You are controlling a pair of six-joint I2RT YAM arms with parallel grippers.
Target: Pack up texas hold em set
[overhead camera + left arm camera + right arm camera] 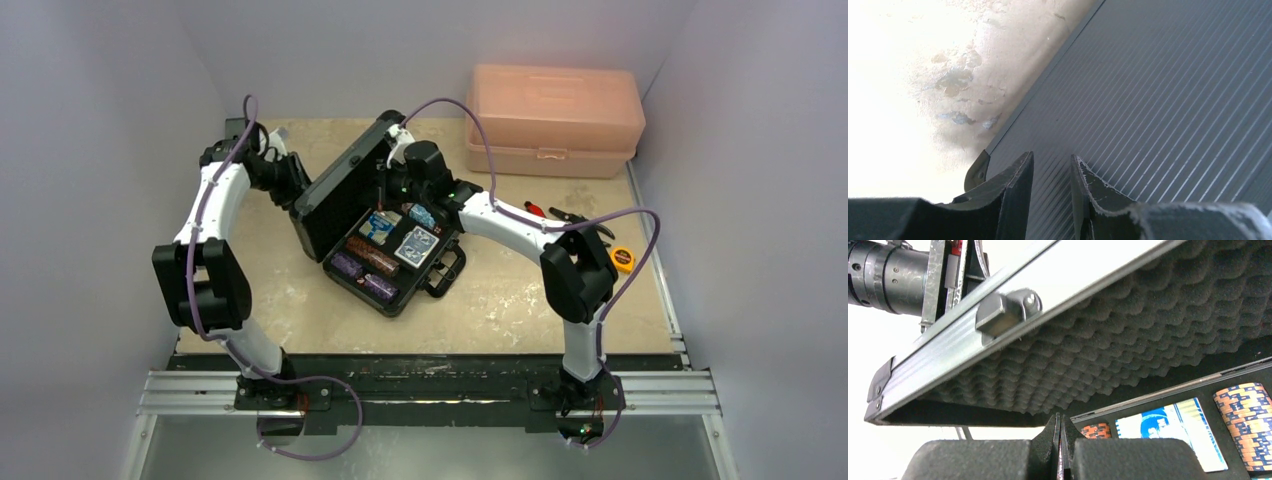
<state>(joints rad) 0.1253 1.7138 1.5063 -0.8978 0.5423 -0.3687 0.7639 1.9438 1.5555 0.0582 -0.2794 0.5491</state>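
The black briefcase stands open in the middle of the table, its lid (340, 195) tilted up to the left. Chip rows (370, 258) and two blue card decks (418, 245) lie in its base. My left gripper (298, 190) is behind the lid; in its wrist view the jaws (1052, 155) stand slightly open, empty, against the ribbed outer face (1158, 90). My right gripper (393, 160) is at the lid's free edge. In the right wrist view it (1060, 415) is shut, empty, under the foam lining (1128, 330), above a card deck (1168, 432) and chips (1245, 425).
A pink plastic toolbox (555, 120) stands at the back right. Red-handled pliers (540, 210) and a yellow tape measure (622, 258) lie right of the case, beside my right arm. The case handle (447, 272) points toward the near right.
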